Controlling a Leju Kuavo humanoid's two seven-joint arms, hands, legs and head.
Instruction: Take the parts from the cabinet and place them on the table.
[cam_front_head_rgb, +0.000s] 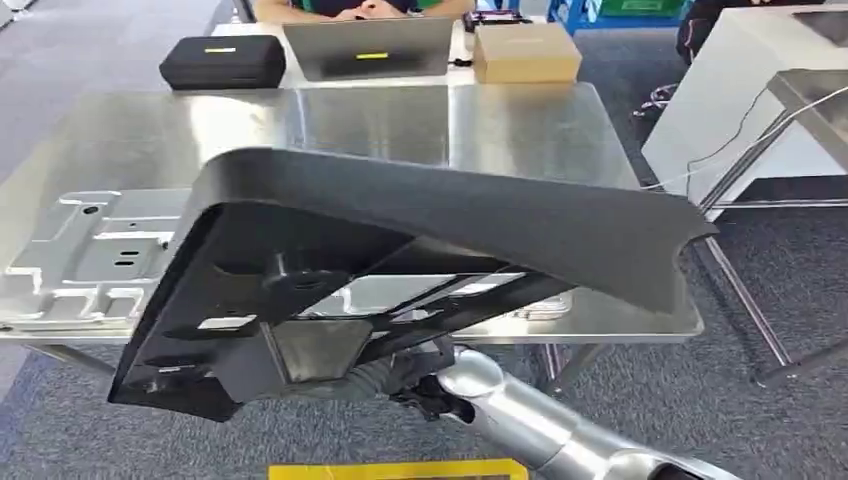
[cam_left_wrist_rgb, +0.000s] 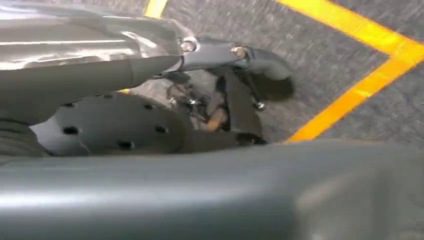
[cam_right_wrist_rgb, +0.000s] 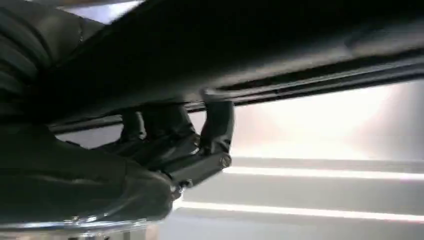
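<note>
On the left of the shiny steel bench (cam_front_head_rgb: 520, 130) lies a pressed silver metal panel (cam_front_head_rgb: 90, 250), while the right hand (cam_right_wrist_rgb: 175, 145) grips from beneath a long black moulded plastic trim part (cam_front_head_rgb: 450, 230), its long axis running across above the bench's near edge; the left hand's state I cannot tell.

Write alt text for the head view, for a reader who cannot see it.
A large black moulded part is held up over the near edge of a shiny metal table, with the robot's silver right arm reaching up beneath it. A silver stamped metal panel lies on the table's left side; beyond it sit a black case, a laptop and a cardboard box.
</note>
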